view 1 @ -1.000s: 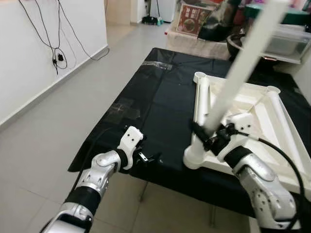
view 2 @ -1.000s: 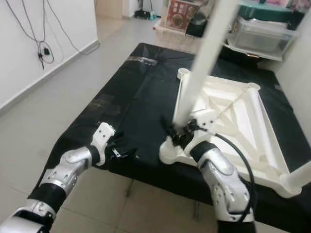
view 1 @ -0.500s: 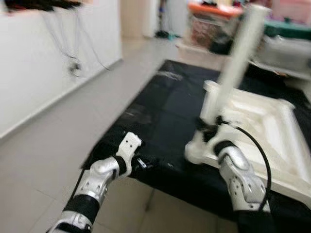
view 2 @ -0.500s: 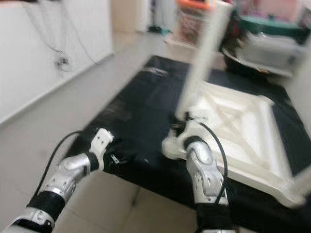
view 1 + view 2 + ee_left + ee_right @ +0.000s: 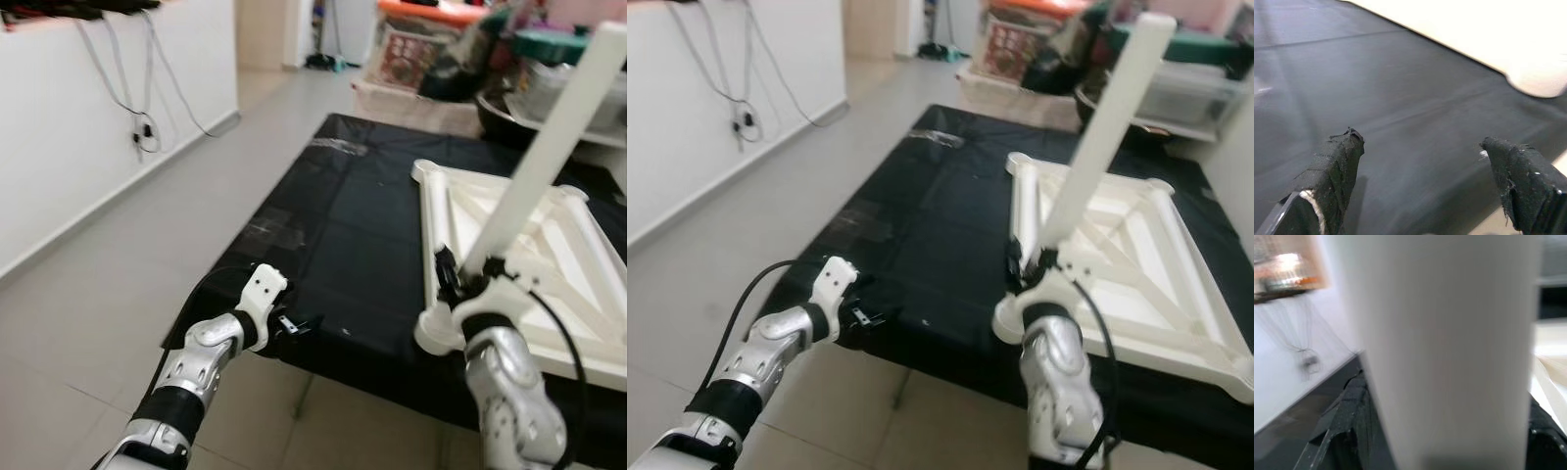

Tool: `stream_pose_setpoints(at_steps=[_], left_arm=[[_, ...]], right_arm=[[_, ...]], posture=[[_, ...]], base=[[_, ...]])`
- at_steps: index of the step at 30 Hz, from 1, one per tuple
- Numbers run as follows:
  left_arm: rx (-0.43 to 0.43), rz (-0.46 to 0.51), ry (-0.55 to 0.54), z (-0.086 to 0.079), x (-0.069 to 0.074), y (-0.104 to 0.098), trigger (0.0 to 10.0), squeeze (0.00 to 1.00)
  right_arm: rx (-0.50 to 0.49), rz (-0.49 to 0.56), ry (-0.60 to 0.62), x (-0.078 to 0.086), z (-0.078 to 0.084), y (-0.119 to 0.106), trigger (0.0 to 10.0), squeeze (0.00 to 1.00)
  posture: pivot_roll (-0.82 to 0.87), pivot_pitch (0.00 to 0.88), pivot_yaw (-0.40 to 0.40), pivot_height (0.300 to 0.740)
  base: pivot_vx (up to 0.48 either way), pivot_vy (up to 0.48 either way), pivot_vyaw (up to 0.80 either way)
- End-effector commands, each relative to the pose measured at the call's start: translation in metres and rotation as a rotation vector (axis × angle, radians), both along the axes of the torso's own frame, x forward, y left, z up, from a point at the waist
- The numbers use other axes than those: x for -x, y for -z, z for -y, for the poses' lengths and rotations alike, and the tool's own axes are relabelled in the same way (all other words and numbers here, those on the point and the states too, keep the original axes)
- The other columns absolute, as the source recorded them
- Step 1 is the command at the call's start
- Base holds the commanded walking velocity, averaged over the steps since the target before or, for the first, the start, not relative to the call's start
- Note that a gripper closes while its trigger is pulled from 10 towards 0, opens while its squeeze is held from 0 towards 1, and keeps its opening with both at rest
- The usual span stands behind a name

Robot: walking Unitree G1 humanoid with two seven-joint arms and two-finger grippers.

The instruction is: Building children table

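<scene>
An upside-down white children's table top (image 5: 432, 211) lies on a black-covered table (image 5: 343, 215). My right gripper (image 5: 460, 279) is shut on the lower end of a long white table leg (image 5: 549, 147). The leg leans up and to the right over the top's near-left corner socket (image 5: 436, 333). Whether it sits in the socket I cannot tell. In the right wrist view the leg (image 5: 1449, 352) sits between the black fingers (image 5: 1347, 426). My left gripper (image 5: 299, 325) is open at the cloth's front-left edge, with nothing between its fingers (image 5: 1337, 166).
A white wall with hanging cables (image 5: 147, 127) runs along the left, with tiled floor (image 5: 118, 294) between it and the table. Boxes and plastic bins (image 5: 411, 49) are stacked behind the table. Another corner socket (image 5: 1239, 372) of the table top lies at the near right.
The whole view has swung and steadied, so the camera moved. My right gripper keeps its hold on the leg at the near corner. My left gripper stays at the cloth's edge.
</scene>
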State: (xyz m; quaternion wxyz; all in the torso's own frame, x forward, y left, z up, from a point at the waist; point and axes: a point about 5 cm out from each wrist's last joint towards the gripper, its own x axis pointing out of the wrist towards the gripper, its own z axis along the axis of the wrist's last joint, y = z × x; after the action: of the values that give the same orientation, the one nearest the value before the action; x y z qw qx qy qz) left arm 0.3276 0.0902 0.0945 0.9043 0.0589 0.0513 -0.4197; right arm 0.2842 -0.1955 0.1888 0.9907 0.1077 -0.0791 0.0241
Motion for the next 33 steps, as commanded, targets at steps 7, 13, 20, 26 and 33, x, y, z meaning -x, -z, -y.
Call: stream_pose_setpoints(at_steps=[7,13,20,26,33], left_arm=[[-0.022,-0.007,-0.004,-0.003,0.001,0.004,10.0,0.00],[-0.022,-0.003,-0.011,-0.003,0.000,0.003,10.0,0.00],[-0.030,-0.011,-0.017,-0.006,0.001,0.006,10.0,0.00],[-0.034,-0.005,-0.018,-0.006,-0.003,0.003,10.0,0.00],[-0.034,-0.014,-0.005,-0.004,0.002,0.007,10.0,0.00]], right_arm=[[0.107,0.049,-0.417,0.002,-0.013,-0.019,10.0,0.00],[0.161,-0.014,-0.524,-0.003,-0.019,-0.003,0.0,0.00],[0.155,-0.298,-0.096,-0.016,-0.005,0.054,0.0,0.00],[0.020,-0.516,0.550,0.001,0.030,0.083,0.0,0.00],[0.021,-0.370,0.330,0.010,-0.019,0.052,10.0,0.00]], posture=[[0.12,0.000,-0.109,0.740],[0.13,0.000,-0.127,0.740],[0.13,0.000,-0.114,0.740],[0.13,0.000,-0.111,0.740],[0.12,0.000,-0.100,0.740]], base=[[0.000,0.000,0.00],[0.000,0.000,0.00],[0.000,0.000,0.00],[0.000,0.000,0.00],[0.000,0.000,0.00]])
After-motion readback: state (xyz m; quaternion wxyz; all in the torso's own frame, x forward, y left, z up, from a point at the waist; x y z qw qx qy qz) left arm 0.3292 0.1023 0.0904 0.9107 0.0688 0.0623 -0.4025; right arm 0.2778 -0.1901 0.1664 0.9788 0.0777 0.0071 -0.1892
